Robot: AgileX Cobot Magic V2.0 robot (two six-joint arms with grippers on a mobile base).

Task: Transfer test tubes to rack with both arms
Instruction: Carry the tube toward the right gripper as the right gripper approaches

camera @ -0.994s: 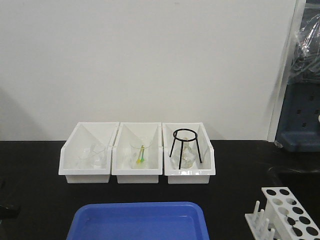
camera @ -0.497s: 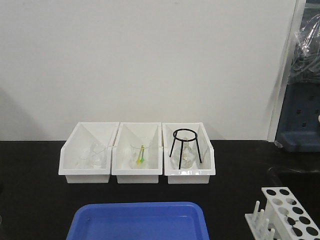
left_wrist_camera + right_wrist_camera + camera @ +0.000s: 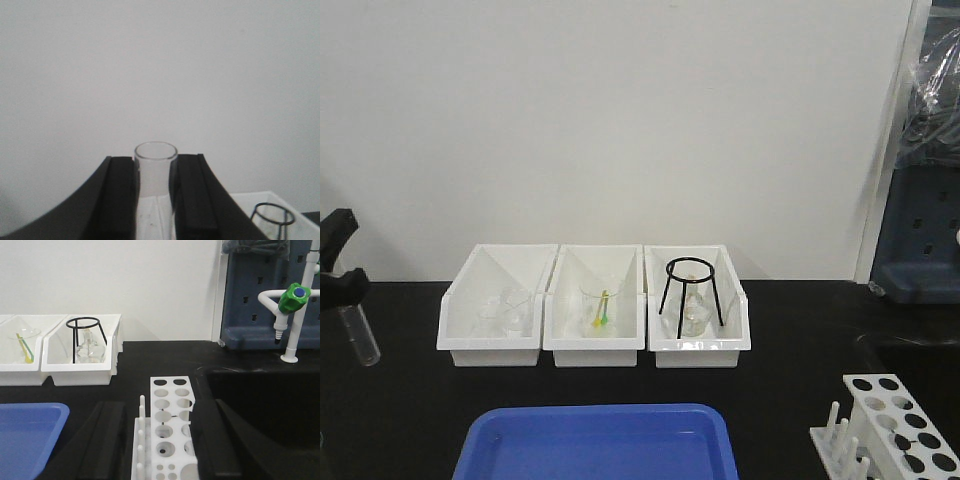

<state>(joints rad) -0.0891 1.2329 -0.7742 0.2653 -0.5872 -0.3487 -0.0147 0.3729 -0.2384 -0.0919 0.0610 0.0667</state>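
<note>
The left gripper [image 3: 155,162] was clamped on one test tube [image 3: 155,202], held between its fingers [image 3: 120,200]. The right gripper [image 3: 166,407] gaped empty, the rack [image 3: 175,435] between its fingers, every visible hole apparently unfilled; all placing seemingly remained.

Left pincer [image 3: 156,165] in plain matte black, seen close from the left wrist. Two fingers [image 3: 120,200] with flat, squared tops and straight inner faces. Outer flanks flaring down and away in smooth, wide curves. Slightly lighter, greyish tone along the top edges.

In the front view, at the left edge, only a black silhouette: an angular, blocky upper part and a rounder lower part, cut off by the frame.

Right pincer [image 3: 162,405] likewise black, dim and blurred in the right wrist view. Two broad fingers [image 3: 102,440] with sloping edges, wide at the base and narrowing upward, a faint grey sheen on the upper faces. Too soft for finer detail.
</note>
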